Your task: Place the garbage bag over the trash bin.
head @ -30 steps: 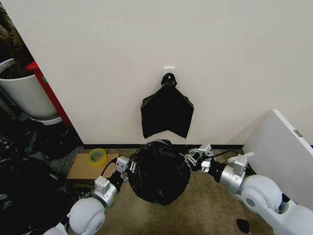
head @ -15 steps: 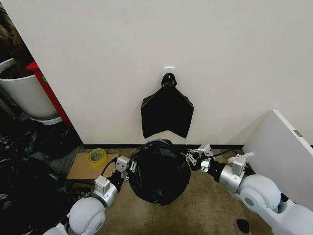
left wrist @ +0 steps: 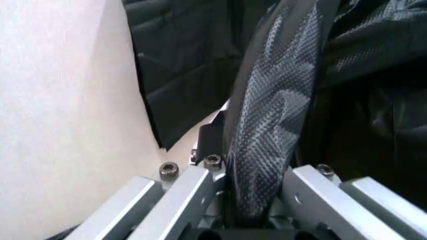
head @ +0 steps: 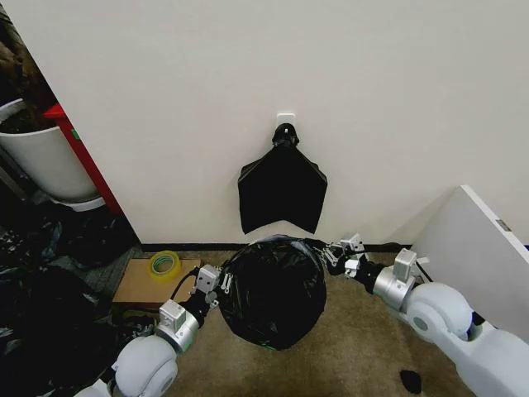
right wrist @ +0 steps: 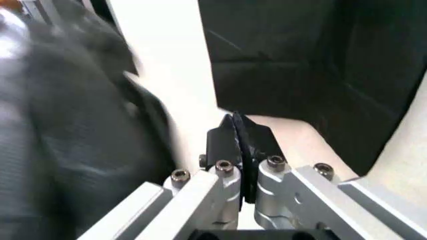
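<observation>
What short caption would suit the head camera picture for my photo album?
Both grippers, left gripper and right gripper, pinch opposite sides of the garbage bag spread below a wall.

The bag is thin glossy crinkly black plastic, embossed with a fine dotted texture up close, and both the left gripper and right gripper are matte brushed metal with bolts.

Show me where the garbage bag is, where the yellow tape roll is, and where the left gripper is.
garbage bag [head: 271,294], head view, middle of its bulging black film.
yellow tape roll [head: 164,264], head view, on its ring.
left gripper [head: 221,284], head view, between its fingertips at the bag's edge.
</observation>
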Robot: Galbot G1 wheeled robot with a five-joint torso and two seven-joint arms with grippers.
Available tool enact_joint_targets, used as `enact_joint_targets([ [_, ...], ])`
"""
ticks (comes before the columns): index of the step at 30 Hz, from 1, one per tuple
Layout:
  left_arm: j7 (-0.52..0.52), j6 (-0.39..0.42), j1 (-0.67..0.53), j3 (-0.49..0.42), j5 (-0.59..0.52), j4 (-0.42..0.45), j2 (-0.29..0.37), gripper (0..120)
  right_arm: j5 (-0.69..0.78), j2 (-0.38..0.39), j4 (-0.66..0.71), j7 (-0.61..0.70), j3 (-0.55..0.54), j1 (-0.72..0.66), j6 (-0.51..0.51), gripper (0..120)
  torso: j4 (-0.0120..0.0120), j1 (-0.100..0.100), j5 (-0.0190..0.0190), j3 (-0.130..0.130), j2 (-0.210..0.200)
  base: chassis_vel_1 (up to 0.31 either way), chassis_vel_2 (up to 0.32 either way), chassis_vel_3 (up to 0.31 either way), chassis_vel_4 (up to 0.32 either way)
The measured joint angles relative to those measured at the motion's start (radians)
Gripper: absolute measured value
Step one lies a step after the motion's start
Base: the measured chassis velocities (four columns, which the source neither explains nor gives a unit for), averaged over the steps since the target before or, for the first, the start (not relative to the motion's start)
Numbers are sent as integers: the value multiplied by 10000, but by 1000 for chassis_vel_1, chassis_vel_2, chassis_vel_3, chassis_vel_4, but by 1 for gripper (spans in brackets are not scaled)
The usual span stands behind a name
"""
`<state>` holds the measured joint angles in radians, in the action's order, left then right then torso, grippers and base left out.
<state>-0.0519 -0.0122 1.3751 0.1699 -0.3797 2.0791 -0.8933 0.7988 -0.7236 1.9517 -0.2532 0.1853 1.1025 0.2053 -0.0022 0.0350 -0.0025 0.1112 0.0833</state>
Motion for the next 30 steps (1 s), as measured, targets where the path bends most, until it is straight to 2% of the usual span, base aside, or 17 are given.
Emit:
enact_joint_targets([
  [8, 104, -201, 55, 33, 25, 54, 37, 1, -127, -104, -762, -34, -384, -384, -52, 0, 0, 0, 1, 0, 0, 0, 0, 0, 0],
  [11, 61, -210, 91, 102, 15, -35, 55, 1, 802, 42, -521, -105, 307, -63, -128, 1, 1, 0, -3, -1, 0, 0, 0, 0, 0],
  [13, 57, -210, 91, 103, 12, -51, 60, 1, 929, 83, -464, -148, 383, -6, -151, 4, 0, 0, -2, -1, 0, 0, 0, 0, 0],
  [14, 50, -210, 79, 102, -5, -83, 62, 1, 1421, 250, -218, -340, 660, 249, -235, 11, 0, 0, 0, -1, 0, 0, 0, 0, 0],
  [16, 47, -211, 60, 98, -15, -100, 58, 1, 1664, 345, -62, -472, 796, 407, -279, 15, -1, 0, -1, -1, 0, 0, 0, 0, 0],
  [18, 35, -206, -29, 56, -30, -150, 31, 1, 2146, 555, 385, -1089, 1129, 914, -517, 25, -1, 0, -2, -2, 0, 0, 0, 0, 0],
  [20, 32, -200, -44, 47, -35, -155, 27, 1, 2195, 588, 494, -1288, 1188, 1056, -577, 28, -1, 0, -2, -1, 0, 0, 0, 0, 0],
  [21, 31, -182, -55, 38, -58, -153, 27, 1, 2233, 618, 716, -1726, 1306, 1352, -648, 36, -2, 0, 0, -2, 0, 0, 0, 0, 0],
  [23, 25, -160, -33, 51, -63, -116, 48, 1, 2218, 611, 869, -2024, 1355, 1543, -680, 45, -2, 0, -1, -2, 0, 0, 0, 0, 0],
  [24, 25, -160, -33, 51, -63, -116, 48, 1, 2218, 611, 869, -2024, 1355, 1543, -680, 45, -2, 0, -1, -2, 0, 0, 0, 0, 0],
  [27, -35, -106, 58, 107, -39, -49, 80, 1, 2121, 519, 882, -2014, 1274, 1479, -689, 60, -1, 0, 0, -1, 0, 0, 0, 0, 0],
  [30, -35, -99, 112, 123, -21, 17, 85, 1, 2155, 471, 869, -1858, 1202, 1382, -671, 65, 1, 0, 0, -1, 0, 0, 0, 0, 0],
])
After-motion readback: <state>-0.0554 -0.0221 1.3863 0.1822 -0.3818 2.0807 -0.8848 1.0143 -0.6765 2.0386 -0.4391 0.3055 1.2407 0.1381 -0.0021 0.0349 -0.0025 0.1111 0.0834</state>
